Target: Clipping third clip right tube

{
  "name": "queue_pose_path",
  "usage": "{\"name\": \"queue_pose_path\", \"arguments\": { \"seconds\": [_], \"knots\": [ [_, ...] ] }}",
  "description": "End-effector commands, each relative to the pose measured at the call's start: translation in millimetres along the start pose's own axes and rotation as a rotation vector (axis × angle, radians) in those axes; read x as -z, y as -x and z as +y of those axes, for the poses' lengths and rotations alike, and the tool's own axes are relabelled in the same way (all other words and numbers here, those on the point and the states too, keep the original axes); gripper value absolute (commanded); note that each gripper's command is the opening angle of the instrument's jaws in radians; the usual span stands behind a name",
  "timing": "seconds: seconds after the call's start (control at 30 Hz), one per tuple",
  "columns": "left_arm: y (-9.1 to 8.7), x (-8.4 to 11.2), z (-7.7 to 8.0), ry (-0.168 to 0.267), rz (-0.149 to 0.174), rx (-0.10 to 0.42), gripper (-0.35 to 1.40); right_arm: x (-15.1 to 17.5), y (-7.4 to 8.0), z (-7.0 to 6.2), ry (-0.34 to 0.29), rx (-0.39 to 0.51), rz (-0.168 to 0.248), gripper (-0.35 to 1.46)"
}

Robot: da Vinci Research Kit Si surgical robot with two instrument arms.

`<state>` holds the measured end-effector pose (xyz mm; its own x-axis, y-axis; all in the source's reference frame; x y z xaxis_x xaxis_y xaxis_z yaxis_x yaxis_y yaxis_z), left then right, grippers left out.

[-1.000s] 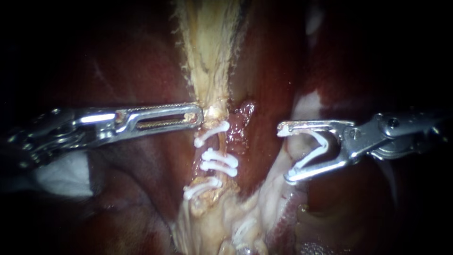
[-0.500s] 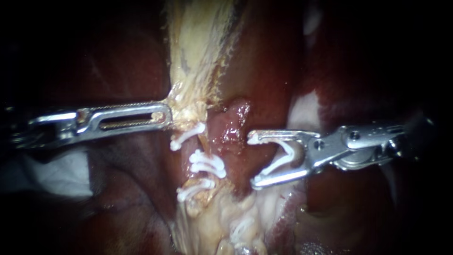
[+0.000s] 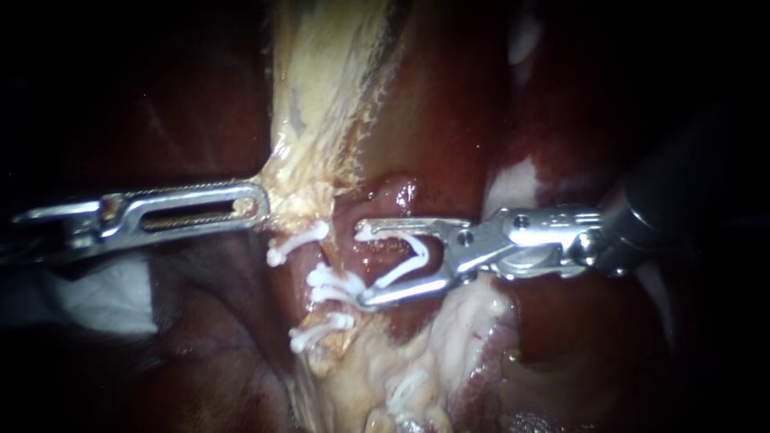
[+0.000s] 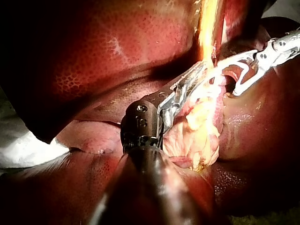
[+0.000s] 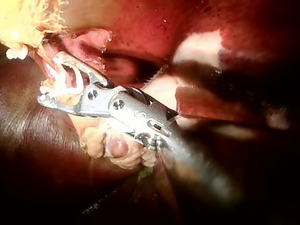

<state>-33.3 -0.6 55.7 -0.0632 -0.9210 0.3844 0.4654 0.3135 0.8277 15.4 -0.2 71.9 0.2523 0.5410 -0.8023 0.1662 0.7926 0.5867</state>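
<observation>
4 white clips [image 3: 333, 281] crowd pale tissue [image 3: 317, 136] gripped by the left instrument [image 3: 258, 205]; the right instrument [image 3: 362, 266], claw wide on an open clip [image 3: 411, 255], touches them

Left instrument [image 4: 202, 69]: dark shaft and black wrist joint carrying long silver serrated jaws, lying together with their tip closed on the strand
Strand [image 4: 208, 28]: bright pale-yellow ribbon of fatty tissue, running straight on ahead of those jaws
Right instrument [image 4: 226, 78]: silver hinged jaws just beyond the left instrument's tip, spread wide around the clip
Clip [image 4: 245, 70]: white V-shaped plastic clip, one arm against each jaw, its mouth facing the strand
Liver [image 4: 112, 47]: dark red, glossy, mottled lobe beside and ahead of the left instrument
Fat [image 4: 201, 136]: lumpy cream and pink mass under the left jaws
Cloth [image 4: 21, 147]: white cloth well off to the shaft's side, at the liver's edge
</observation>
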Motion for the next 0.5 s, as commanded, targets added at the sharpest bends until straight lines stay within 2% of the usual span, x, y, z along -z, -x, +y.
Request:
{"name": "queue_pose_path", "arguments": {
  "seconds": [0.03, 0.23, 0.5],
  "knots": [
    [0.1, 0.1, -0.2, -0.003, -0.005, 0.001, -0.35, -0.4, 0.2, 0.1, -0.004, -0.004, 0.001, 0.60],
    [0.4, 0.7, -0.9, -0.008, -0.015, 0.003, -0.35, -2.2, 1.1, 0.8, -0.017, -0.015, -0.003, 0.60],
    [0.8, 1.2, -1.2, -0.010, -0.020, 0.006, -0.35, -4.2, 1.3, 1.4, -0.033, -0.024, -0.003, 0.60]
  ]
}}
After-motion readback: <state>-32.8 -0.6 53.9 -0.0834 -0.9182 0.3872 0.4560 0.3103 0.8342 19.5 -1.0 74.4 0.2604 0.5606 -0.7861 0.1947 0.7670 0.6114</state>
